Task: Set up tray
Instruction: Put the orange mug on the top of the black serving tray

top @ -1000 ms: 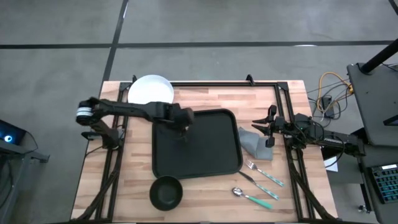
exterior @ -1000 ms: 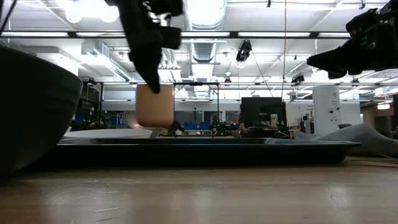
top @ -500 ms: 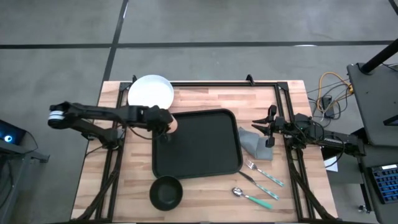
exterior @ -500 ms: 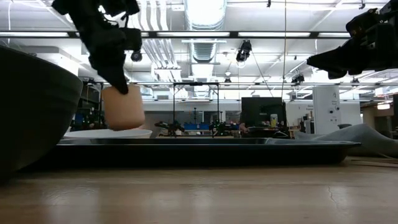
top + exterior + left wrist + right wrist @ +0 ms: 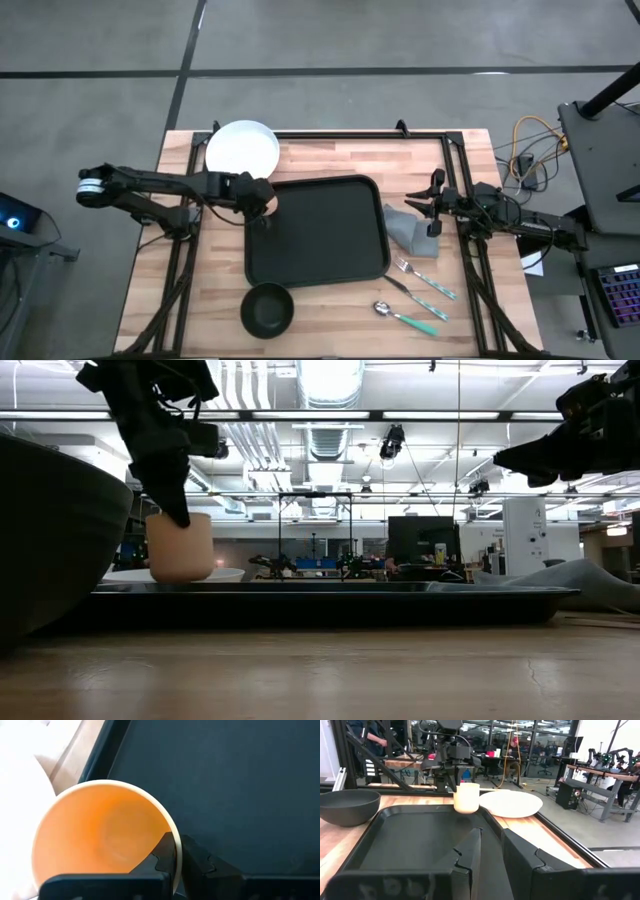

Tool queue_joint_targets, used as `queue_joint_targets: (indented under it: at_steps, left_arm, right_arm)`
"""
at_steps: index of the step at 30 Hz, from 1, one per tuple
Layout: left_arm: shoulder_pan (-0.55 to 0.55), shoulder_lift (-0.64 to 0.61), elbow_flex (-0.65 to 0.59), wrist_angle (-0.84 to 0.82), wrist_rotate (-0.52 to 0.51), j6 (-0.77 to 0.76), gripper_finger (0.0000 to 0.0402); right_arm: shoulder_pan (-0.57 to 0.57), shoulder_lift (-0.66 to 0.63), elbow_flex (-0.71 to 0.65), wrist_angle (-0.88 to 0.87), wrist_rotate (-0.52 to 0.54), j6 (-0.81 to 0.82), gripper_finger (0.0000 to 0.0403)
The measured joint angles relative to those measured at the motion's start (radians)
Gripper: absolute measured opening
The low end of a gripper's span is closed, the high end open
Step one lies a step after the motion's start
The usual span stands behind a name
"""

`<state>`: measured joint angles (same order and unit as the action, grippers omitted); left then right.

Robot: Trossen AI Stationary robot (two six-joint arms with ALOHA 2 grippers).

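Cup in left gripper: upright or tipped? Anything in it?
Upright and empty. The cup stands mouth-up in the low view; the left wrist view looks into its bare interior. The left gripper pinches its rim at the tray's corner.

Layout, top-down: tray near mid-table, other items around it.

Plate lies beyond the tray's far-left corner. Bowl sits just off the tray's near-left corner. Cloth touches the tray's right edge; fork and spoon lie nearer than the cloth, right of the bowl. Cup sits at the tray's far-left corner, its wall pinched in the left claw. Right claw hangs above the cloth.
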<state>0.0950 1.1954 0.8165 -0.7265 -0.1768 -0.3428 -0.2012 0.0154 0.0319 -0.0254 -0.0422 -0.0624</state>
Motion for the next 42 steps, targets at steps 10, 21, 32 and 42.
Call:
queue_joint_targets:
  at_steps: [10,21,32,42]
  left_arm:
    - [0.018,0.002,-0.009,0.0,-0.01,0.0,0.0]
    - [0.018,0.002,-0.047,0.005,-0.011,0.0,0.0]
    - [0.02,0.002,-0.064,0.026,-0.011,0.016,0.0005]
    - [0.02,0.002,-0.052,0.032,-0.011,0.019,0.0006]
  right_arm:
    - [0.0,0.0,0.0,0.0,0.0,0.002,0.0068]
    - [0.0,0.0,0.0,0.0,0.0,0.0,0.0068]
    - [0.0,0.0,0.0,0.0,0.0,0.002,0.0068]
    - [0.0,0.0,0.0,0.0,0.0,0.0,0.0068]
